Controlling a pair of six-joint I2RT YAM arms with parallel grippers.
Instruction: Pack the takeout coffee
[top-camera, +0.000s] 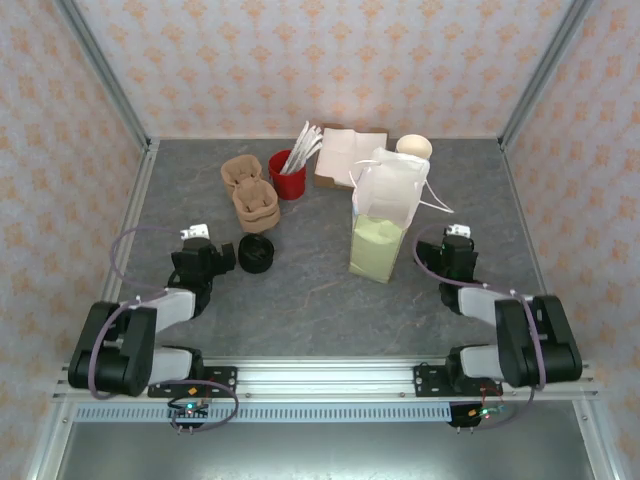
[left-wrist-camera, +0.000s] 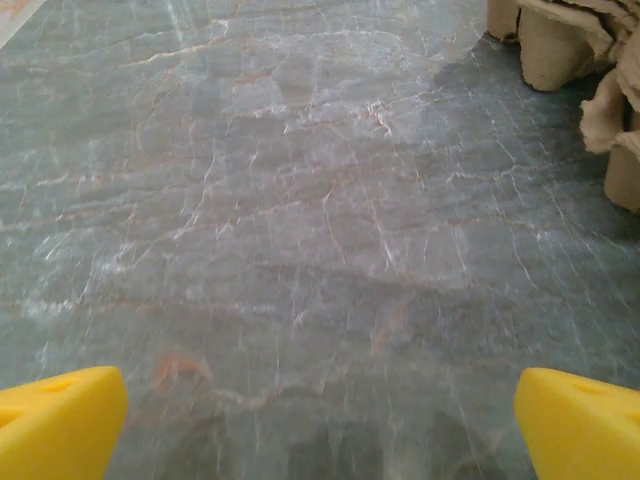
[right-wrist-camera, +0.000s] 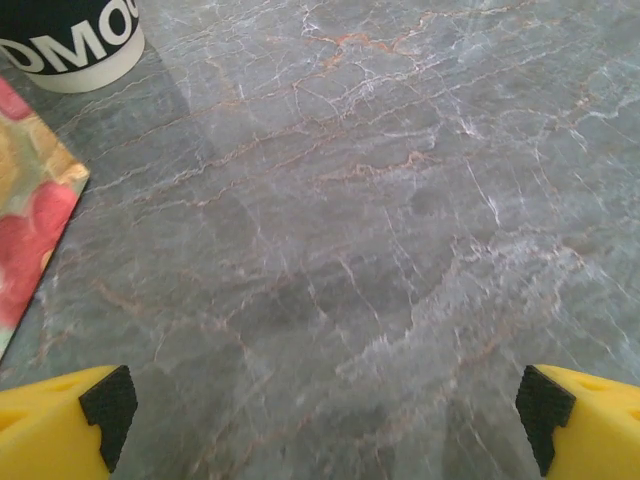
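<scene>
Packing seems not yet begun: left tool (left-wrist-camera: 320, 432) and right tool (right-wrist-camera: 320, 428) hang over the table (top-camera: 320, 300), fingers wide apart, empty. The takeout coffee looks to be the dark cup with white lettering behind the bag (top-camera: 385, 200); a reach there by the right tool looks next.

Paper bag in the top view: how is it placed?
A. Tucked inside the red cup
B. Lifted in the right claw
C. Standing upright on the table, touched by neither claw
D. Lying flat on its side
C: the paper bag stands upright on the table, with the left claw and the right claw both apart from it.
</scene>
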